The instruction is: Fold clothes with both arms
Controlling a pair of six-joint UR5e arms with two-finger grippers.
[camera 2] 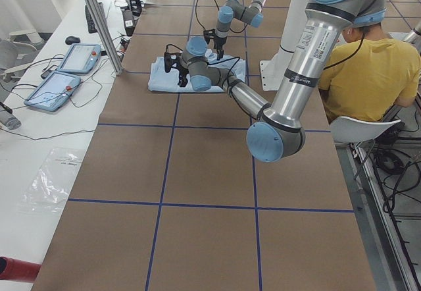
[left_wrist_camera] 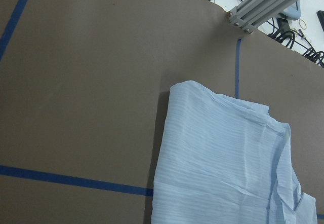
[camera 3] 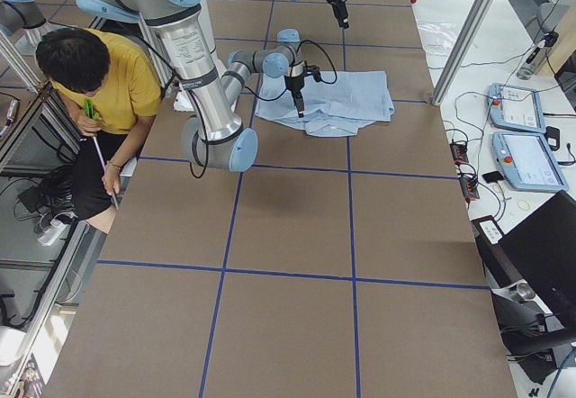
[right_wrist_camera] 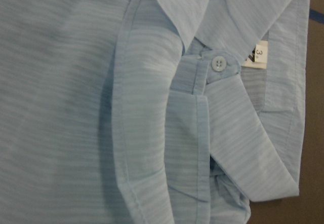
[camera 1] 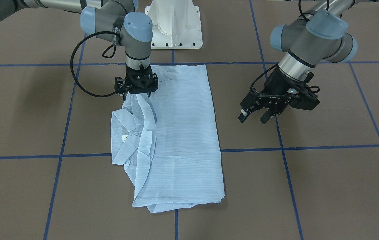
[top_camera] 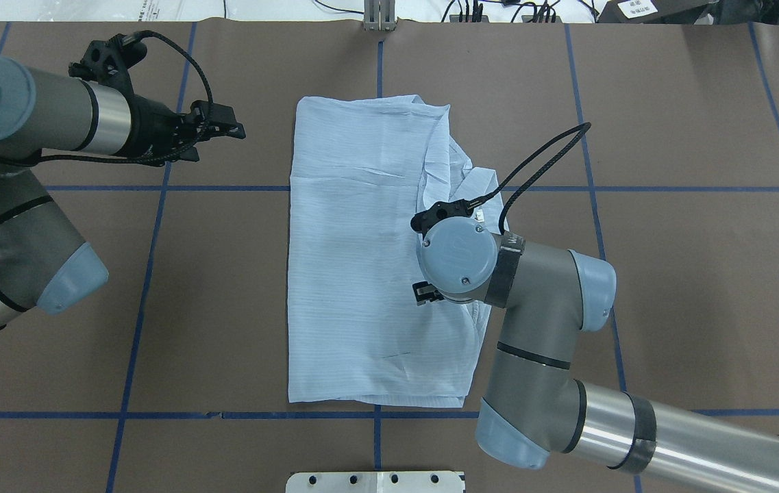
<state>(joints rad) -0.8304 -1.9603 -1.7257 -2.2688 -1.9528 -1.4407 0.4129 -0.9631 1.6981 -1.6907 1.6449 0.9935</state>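
The pale-blue shirt lay folded into a long rectangle at the middle of the brown desk. Its collar was turned toward the robot's right side, with a white label and a small button showing at the neck. The right gripper pointed straight down at the shirt's edge just beside the collar, its fingers apart with the tips at the cloth. The left gripper hung tilted above bare desk, apart from the shirt, its fingers spread and holding nothing.

Folded shirt on brown table
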